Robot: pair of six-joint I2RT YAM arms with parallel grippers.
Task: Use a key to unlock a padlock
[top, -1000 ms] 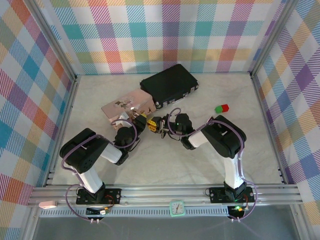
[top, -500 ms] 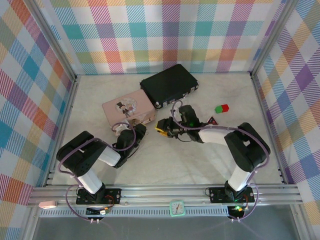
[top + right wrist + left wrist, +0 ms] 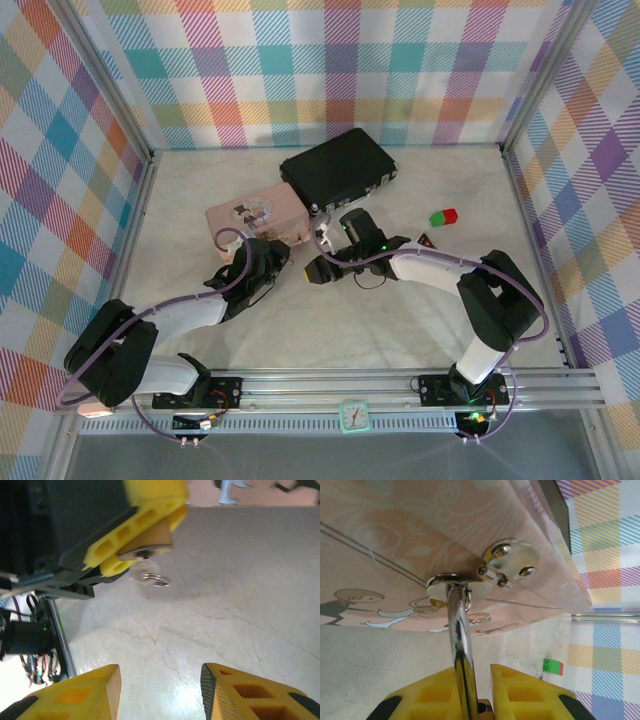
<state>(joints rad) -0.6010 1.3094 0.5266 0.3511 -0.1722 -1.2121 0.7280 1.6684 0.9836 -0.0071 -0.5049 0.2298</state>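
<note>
Your left gripper (image 3: 470, 677) has its jaws clamped on the tiny brass-bodied padlock (image 3: 458, 630). The padlock's silver shackle runs up through the round metal hasp (image 3: 512, 560) on the front of the pink cartoon-printed box (image 3: 410, 525). From the right wrist, the tiny slim key (image 3: 148, 576) looks silvery and blurred. It sticks out of the underside of the brass body and appears to be seated in the keyhole. Your right gripper (image 3: 160, 680) hovers near it with jaws apart and nothing between them.

The step in hand looks like turning the key. Bring the right jaws in square on the key's head, close lightly, and twist about the key's own axis. Hold the left grip firm so the lock cannot swing on the hasp. A skewed pinch could drag the key out.

The pale marbled tabletop (image 3: 350, 320) is glossy. A black hard case (image 3: 338, 170) sits just beside the box's far corner, and a green-and-red block (image 3: 443, 216) lies well apart. Pastel plaid walls (image 3: 330, 70) enclose the cell.
</note>
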